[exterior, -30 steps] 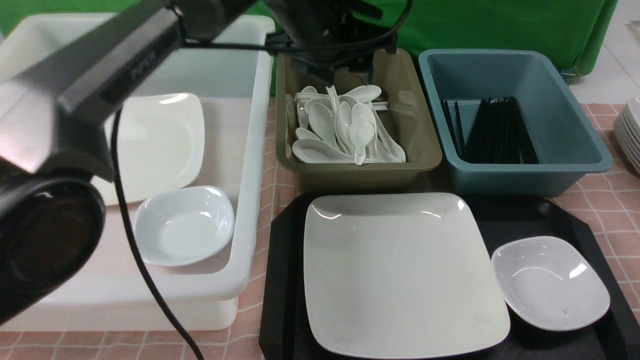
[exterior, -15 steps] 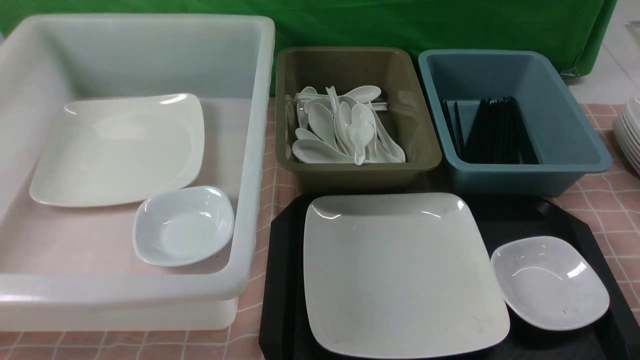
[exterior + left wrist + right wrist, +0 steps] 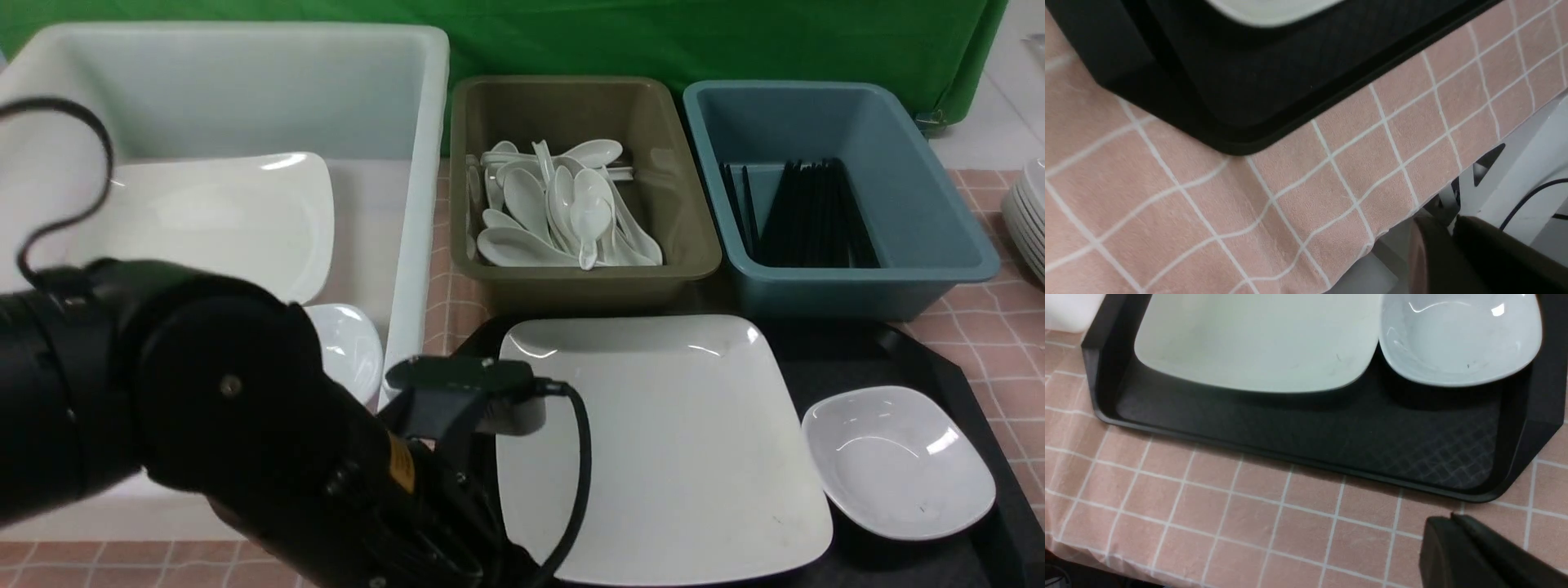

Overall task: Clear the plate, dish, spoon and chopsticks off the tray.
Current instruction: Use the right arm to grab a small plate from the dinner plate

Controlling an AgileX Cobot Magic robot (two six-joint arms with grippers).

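White tub, spoon heap in olive bin, chopstick bundle in blue bin

Pink checked tablecloth carries white tub, olive bin, blue bin, black tray.

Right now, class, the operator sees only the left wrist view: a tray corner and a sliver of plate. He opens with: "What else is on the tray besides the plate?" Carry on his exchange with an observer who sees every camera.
Observer: A small dish sits on the tray, just right of the plate.
Operator: Where are the spoons?
Observer: The spoons lie heaped in the brown bin behind the tray.
Operator: And the other arm?
Observer: The right gripper is shut and empty, above the tablecloth on the robot's side of the tray.
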